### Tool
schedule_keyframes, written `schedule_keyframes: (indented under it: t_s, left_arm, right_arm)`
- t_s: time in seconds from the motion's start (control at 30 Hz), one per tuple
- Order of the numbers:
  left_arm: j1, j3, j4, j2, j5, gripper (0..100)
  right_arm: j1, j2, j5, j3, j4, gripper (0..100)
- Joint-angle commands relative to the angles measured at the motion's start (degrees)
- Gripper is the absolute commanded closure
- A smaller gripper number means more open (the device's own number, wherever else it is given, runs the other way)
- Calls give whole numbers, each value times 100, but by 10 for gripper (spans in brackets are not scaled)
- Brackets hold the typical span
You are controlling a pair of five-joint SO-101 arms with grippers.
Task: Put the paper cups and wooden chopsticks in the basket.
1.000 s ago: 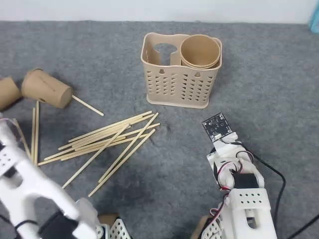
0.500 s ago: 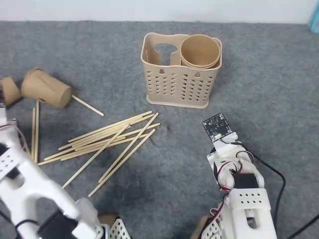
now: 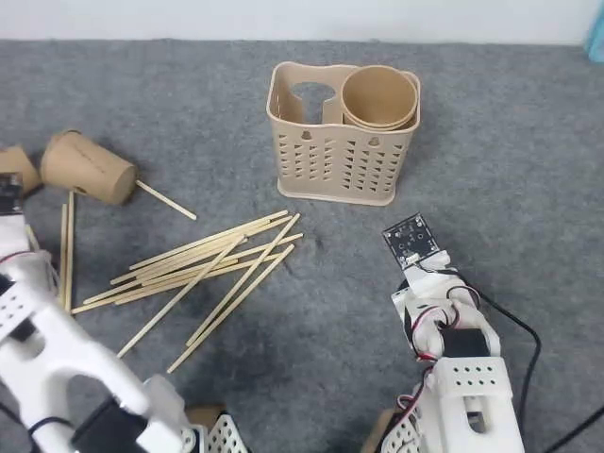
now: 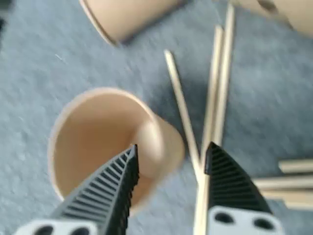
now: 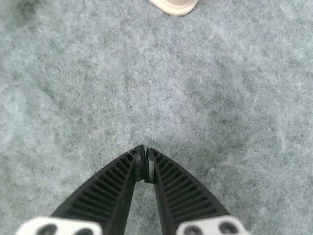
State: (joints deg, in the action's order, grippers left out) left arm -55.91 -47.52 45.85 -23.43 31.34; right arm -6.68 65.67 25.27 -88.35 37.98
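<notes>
A tan slotted basket [image 3: 332, 160] stands at the back centre with a stack of paper cups [image 3: 379, 96] in one compartment. Wooden chopsticks [image 3: 203, 267] lie fanned out on the grey mat in front of it. At the far left two cups lie on their sides, one [image 3: 87, 168] fully seen, one [image 3: 17, 166] partly under the left arm [image 3: 33, 326]. My left gripper [image 4: 171, 152] is open over a tipped cup [image 4: 98, 137], one finger over its mouth, the other beside chopsticks [image 4: 215, 93]. My right gripper [image 5: 145, 155] is shut on nothing, low over bare mat.
Two more cups [image 4: 127, 14] [image 4: 288, 10] lie just beyond the left gripper. A pair of chopsticks [image 3: 66, 247] and a single one [image 3: 166, 200] lie by the left cups. The right arm [image 3: 448, 340] sits at the front right, with the basket's foot [image 5: 173, 6] ahead.
The left arm has pushed farther toward the cups at the far left, covering more of the leftmost cup. The right arm has not moved.
</notes>
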Motion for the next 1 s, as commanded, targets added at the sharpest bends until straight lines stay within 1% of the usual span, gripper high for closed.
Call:
schedule_keyframes:
  t_s: [0.0, 0.1, 0.2, 0.33, 0.43, 0.53, 0.67, 0.8, 0.97]
  left_arm:
    - [0, 66, 237, -9, 18, 840]
    - [0, 66, 220, 18, -396, 901]
    - [0, 66, 220, -9, -774, 987]
    - [-9, 286, 255, -18, -993, 988]
    - [-44, 708, 369, -18, -1020, 988]
    - [-44, 1349, 967, -18, -1020, 988]
    - [70, 2316, 2084, -18, -1029, 988]
    - [554, 3081, 3112, -18, -1055, 988]
    - [1530, 3890, 4185, -9, -1776, 988]
  right_arm:
    - [40, 127, 114, 53, -119, 991]
    - [40, 127, 114, 53, -119, 991]
    - [40, 127, 114, 53, -119, 991]
    - [48, 127, 114, 53, -119, 991]
    - [48, 127, 114, 53, -119, 991]
    - [48, 127, 114, 53, -119, 991]
    - [48, 127, 114, 53, -119, 991]
    - [48, 127, 114, 53, -119, 991]
    - [48, 127, 114, 53, -119, 991]
